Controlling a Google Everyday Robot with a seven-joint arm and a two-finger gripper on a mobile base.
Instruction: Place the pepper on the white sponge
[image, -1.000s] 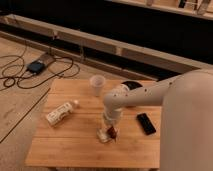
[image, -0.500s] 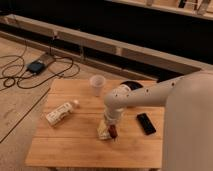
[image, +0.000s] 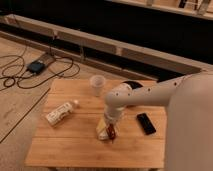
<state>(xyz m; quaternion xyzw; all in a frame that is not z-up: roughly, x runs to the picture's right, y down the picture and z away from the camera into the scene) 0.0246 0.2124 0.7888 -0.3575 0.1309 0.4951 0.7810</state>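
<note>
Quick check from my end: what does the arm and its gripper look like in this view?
The arm is smooth, rounded white casing ending in a bulbous white wrist joint. The gripper below it is a short off-white piece, low over the wooden table. No cables show on the arm.

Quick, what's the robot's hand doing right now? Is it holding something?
Gripper: down over the white sponge at the table's middle, with the pepper at its tip; whether it grips the pepper cannot be told.
</note>
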